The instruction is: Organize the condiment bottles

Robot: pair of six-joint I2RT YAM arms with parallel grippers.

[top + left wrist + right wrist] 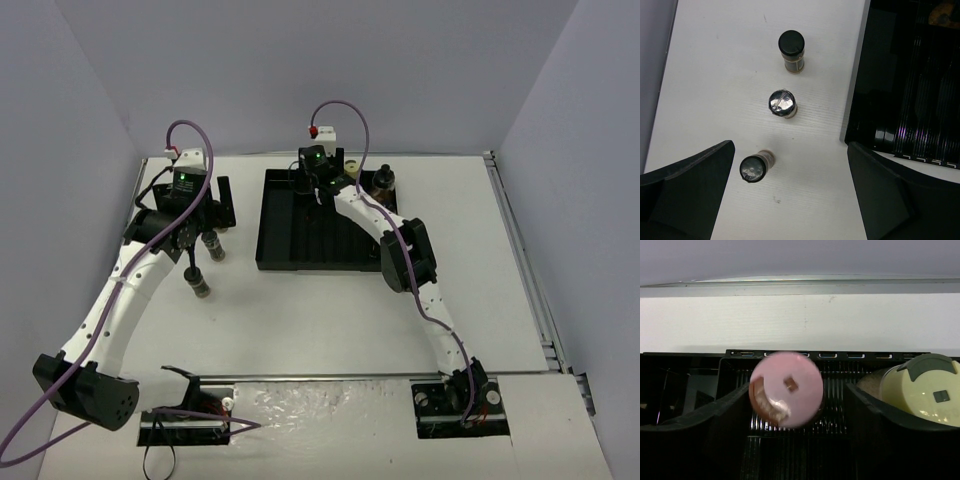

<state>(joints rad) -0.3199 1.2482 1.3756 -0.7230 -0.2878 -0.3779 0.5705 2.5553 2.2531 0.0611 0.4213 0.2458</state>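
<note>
Three black-capped condiment bottles stand in a line on the white table: a far one, a middle one and a near one. High above them my left gripper hangs open and holds nothing. At the tray's back edge is my right gripper. Between its parted fingers is the pink-capped brownish bottle, blurred. It touches the left finger, and a gap shows on the right side. A yellow-capped bottle stands in the tray just right of that gripper.
The black ribbed tray lies at mid table, right of the loose bottles. A dark bottle stands at its back right corner. The back wall runs close behind the tray, and the left wall is near the left arm.
</note>
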